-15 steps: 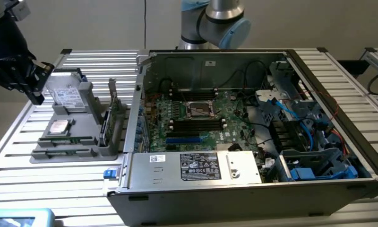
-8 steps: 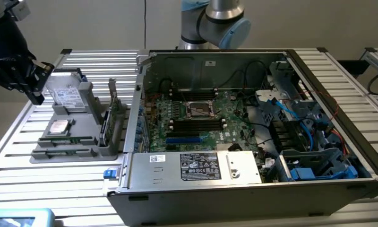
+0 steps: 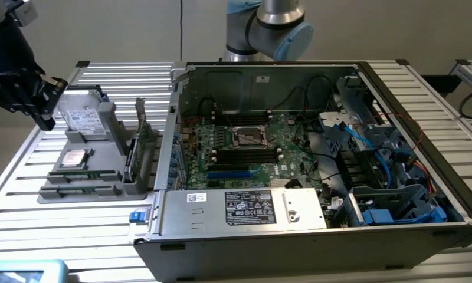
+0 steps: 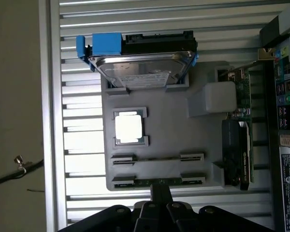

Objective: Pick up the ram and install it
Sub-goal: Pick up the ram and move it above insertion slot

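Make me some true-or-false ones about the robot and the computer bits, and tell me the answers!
1. The computer case is open on top. True.
2. The gripper is holding the ram. False: the gripper is shut with nothing in it, and the ram lies in the grey tray.
3. A hard drive sits on the tray. True.
4. The tray is inside the case. False: it sits on the table beside the case, on the exterior view's left.
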Robot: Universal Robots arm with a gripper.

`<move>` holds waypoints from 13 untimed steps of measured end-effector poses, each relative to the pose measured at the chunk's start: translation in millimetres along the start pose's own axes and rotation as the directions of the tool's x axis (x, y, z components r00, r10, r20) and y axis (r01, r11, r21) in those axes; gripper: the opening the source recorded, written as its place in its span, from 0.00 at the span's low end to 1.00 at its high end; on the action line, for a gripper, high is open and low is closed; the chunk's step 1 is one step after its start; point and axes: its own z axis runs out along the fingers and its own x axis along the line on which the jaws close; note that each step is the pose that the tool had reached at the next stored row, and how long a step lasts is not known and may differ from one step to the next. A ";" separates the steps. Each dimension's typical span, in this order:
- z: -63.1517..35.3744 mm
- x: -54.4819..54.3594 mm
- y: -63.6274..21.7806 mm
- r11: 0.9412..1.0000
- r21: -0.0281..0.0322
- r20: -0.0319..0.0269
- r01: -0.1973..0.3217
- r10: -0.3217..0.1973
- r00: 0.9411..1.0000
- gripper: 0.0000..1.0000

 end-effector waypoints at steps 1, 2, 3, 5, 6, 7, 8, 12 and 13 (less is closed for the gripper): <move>0.1 0.2 0.2 1.000 0.000 0.000 0.006 -0.006 1.000 0.11; 0.2 0.2 0.2 1.000 0.000 0.000 0.024 -0.024 1.000 0.11; 0.3 0.1 0.2 0.999 0.001 -0.001 0.042 -0.042 0.999 0.11; 0.4 0.1 0.2 0.997 0.002 -0.002 0.078 -0.078 0.997 0.11; 0.5 0.1 0.2 0.995 0.002 -0.003 0.096 -0.096 0.995 0.11; 0.6 0.1 0.2 0.993 0.002 -0.003 0.114 -0.114 0.993 0.11; 0.6 0.1 0.2 0.991 0.002 -0.004 0.132 -0.132 0.991 0.11; 0.6 0.1 0.2 0.979 0.004 -0.006 0.204 -0.204 0.979 0.11; 0.7 0.1 0.2 0.975 0.004 -0.007 0.222 -0.222 0.975 0.11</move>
